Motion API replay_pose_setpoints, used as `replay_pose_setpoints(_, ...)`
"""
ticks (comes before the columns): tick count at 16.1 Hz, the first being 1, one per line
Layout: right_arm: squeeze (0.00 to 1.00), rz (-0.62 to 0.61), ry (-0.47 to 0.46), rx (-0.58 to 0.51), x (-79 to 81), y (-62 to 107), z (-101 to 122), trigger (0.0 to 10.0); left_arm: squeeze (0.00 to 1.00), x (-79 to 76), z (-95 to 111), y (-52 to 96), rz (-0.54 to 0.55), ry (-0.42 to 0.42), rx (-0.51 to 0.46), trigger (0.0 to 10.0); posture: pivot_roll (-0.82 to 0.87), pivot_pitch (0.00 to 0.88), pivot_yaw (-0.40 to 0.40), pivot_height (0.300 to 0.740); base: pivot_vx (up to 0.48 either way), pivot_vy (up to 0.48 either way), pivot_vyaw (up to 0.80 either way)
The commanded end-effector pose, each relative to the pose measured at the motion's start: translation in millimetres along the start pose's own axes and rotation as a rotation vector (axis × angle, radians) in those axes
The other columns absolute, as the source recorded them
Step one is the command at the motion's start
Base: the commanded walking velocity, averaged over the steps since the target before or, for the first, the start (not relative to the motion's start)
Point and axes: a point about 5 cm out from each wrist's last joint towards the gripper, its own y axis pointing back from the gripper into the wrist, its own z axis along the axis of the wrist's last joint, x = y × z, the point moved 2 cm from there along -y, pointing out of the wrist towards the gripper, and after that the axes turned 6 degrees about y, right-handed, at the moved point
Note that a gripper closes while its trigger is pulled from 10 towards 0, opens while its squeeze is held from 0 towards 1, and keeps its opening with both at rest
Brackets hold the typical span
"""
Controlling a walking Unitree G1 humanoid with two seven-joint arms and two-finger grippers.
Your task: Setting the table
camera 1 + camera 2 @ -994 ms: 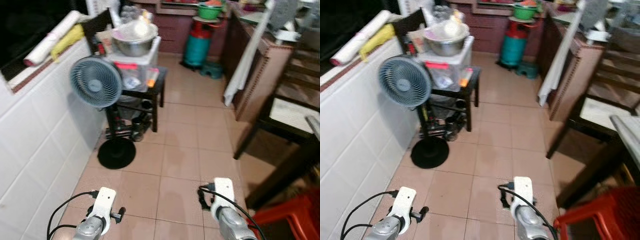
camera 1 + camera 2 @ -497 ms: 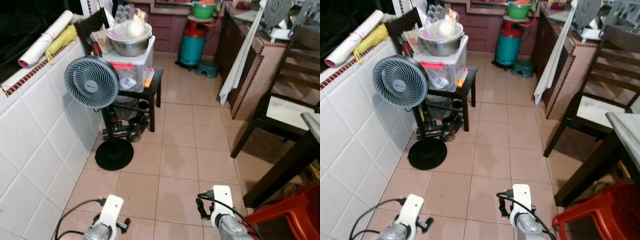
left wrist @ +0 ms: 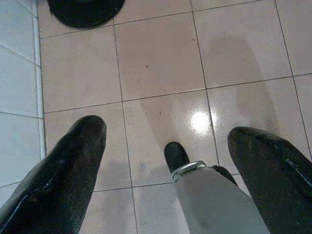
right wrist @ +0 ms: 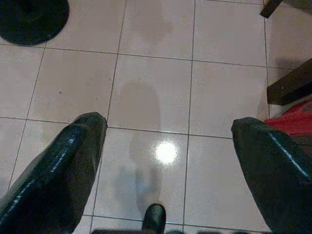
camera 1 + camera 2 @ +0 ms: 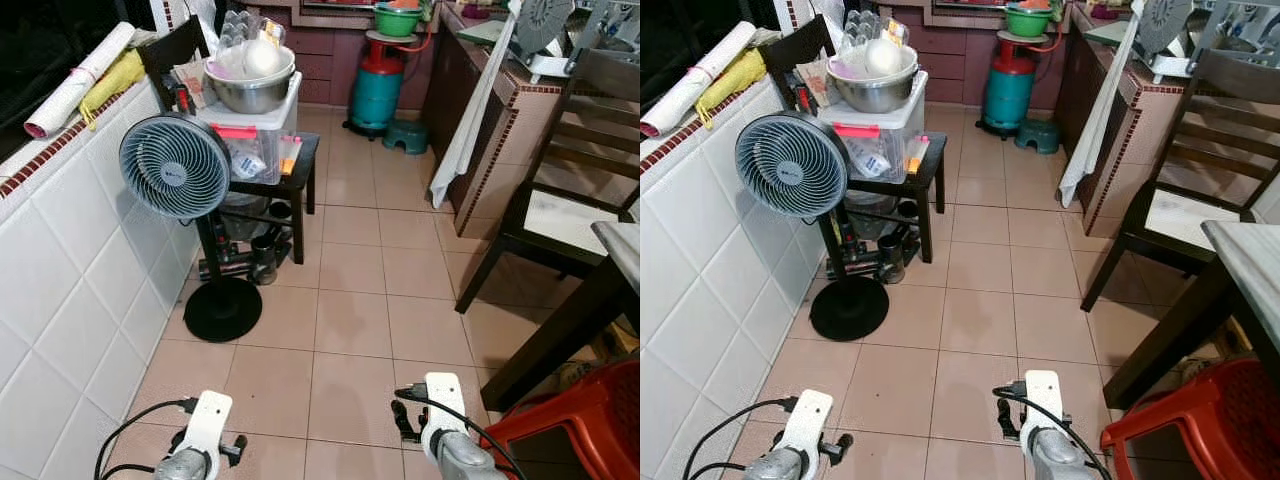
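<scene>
Along the white-tiled wall [image 5: 60, 300] on the robot's left stands a grey pedestal fan [image 5: 175, 166] on a round black base [image 5: 222, 309], just beside a black chair. On that chair sits a clear plastic storage box [image 5: 255, 135] with a steel mixing bowl [image 5: 250, 88] on top. Farther back, a teal gas cylinder [image 5: 379, 90] carries a green basin [image 5: 398, 18]. A white cloth [image 5: 468, 120] hangs down the side of a brown counter [image 5: 500, 140]. To the right come a dark wooden chair [image 5: 570, 200], the corner of a dining table [image 5: 620, 250], and a red plastic stool [image 5: 580, 430] near the right arm.

Both arms hang low over the pinkish floor tiles [image 5: 340, 330]. The left gripper [image 3: 168, 141] has its black fingers [image 3: 73, 161] spread wide with nothing between them; the right gripper [image 4: 168, 131] is likewise spread and empty, fingers [image 4: 63, 161] apart, the stool's red edge beside one of them.
</scene>
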Motion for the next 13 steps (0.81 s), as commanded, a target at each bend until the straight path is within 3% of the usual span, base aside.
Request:
replay_pose_setpoints(1,0.00,-0.012,-0.031,0.021,-1.5,-0.4,-1.5,10.0,0.00,4.2,3.2,-0.2,0.009,0.015,-0.007,10.0,0.04,0.000,-0.027,0.740,0.000,0.000,0.00)
replay_pose_setpoints(5,0.00,-0.019,-0.040,0.029,-2.1,-0.3,-2.7,10.0,0.00,3.7,7.4,-1.1,0.006,0.017,-0.016,10.0,0.03,0.000,-0.013,0.740,0.000,0.000,-0.51)
replay_pose_setpoints(13,0.00,-0.017,-0.029,0.043,-4.2,0.6,-6.2,10.0,0.00,-3.1,15.6,-3.6,-0.015,0.028,-0.028,10.0,0.02,0.000,-0.019,0.740,0.000,0.000,0.00)
